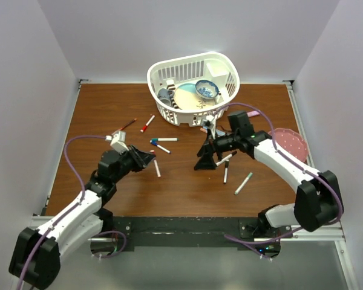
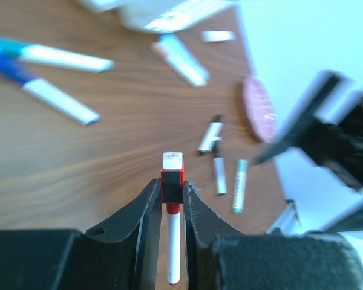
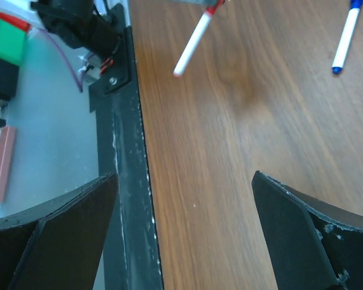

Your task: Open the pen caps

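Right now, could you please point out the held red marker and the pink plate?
red marker (image 2: pixel 173 244): left wrist view, white barrel.
pink plate (image 1: pixel 289 143): top external view, bare centre.

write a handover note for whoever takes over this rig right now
Left gripper: fingers shut on the white marker, red cap apparently on.
Right gripper: open, empty, over the table.
On the table: red marker, blue marker, black marker, green marker.
Done: no loose pen caps visible.
Left: pull every cap, starting with the held one.
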Controlling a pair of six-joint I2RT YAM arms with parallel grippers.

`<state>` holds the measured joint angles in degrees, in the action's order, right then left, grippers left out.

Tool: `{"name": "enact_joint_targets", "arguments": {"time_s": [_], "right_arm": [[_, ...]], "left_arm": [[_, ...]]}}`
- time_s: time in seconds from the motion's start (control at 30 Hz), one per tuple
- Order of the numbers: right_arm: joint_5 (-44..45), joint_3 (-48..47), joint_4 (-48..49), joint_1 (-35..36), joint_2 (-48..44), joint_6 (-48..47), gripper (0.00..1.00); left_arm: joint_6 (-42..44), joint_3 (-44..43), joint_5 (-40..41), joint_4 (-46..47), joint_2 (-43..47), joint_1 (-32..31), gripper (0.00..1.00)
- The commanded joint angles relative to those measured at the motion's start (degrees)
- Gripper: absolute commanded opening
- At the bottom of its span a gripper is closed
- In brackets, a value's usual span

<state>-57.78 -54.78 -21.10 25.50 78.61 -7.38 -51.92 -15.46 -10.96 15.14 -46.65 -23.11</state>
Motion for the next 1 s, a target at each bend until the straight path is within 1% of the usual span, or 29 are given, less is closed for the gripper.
{"name": "enact_joint_targets", "arguments": {"time_s": [0.0,0.03,0.17,0.27,0.43,0.63,0.73,0.77,0.83,0.87,0.9,0.93,0.97], "right_arm": [[8.0,4.5,16.2,4.0,-2.7,18.9,0.99],[9.9,5.7,19.1,4.2,-3.1,20.5,0.99],[11.0,7.0,20.9,4.3,-1.9,25.9,0.99],[11.3,8.0,23.6,5.1,-0.9,27.5,0.98],[11.5,8.5,25.8,6.1,1.0,29.6,0.99],[11.6,8.2,25.8,7.0,3.3,30.2,0.87],[10.8,8.0,26.4,7.5,4.3,31.1,0.72],[10.2,7.9,26.6,7.5,4.6,31.3,0.57],[8.7,7.6,27.1,7.6,5.3,31.6,0.4],[8.1,7.4,27.1,7.7,5.4,31.5,0.2],[7.4,7.2,27.0,7.6,5.6,31.0,0.1],[6.9,6.9,26.6,7.6,5.6,30.3,0.02],[5.5,6.7,26.5,7.7,5.6,30.0,0.0]], "left_arm": [[-1.4,1.3,0.8,24.8,-2.9,-7.1,0.0],[-2.3,1.3,1.4,26.9,-5.2,-8.2,0.0],[-4.5,1.3,5.6,37.3,-11.5,-13.0,0.0],[-6.5,1.0,8.7,43.9,-16.5,-15.7,0.0],[-7.1,-0.9,14.9,47.5,-21.5,-20.4,0.0],[-7.8,-1.1,18.1,50.3,-24.4,-23.0,0.0],[-7.9,-1.4,17.8,51.5,-25.8,-23.6,0.0],[-7.8,-1.4,17.7,51.8,-26.1,-23.8,0.0],[-7.8,-1.4,18.0,52.2,-26.6,-23.8,0.0],[-7.5,-1.3,18.0,52.3,-26.6,-23.7,0.0],[-7.1,-1.1,18.0,52.5,-26.6,-23.7,0.0],[-6.1,-1.1,18.0,52.7,-26.4,-23.8,0.0],[-5.7,-1.0,17.9,52.7,-26.3,-23.7,0.0]]}}
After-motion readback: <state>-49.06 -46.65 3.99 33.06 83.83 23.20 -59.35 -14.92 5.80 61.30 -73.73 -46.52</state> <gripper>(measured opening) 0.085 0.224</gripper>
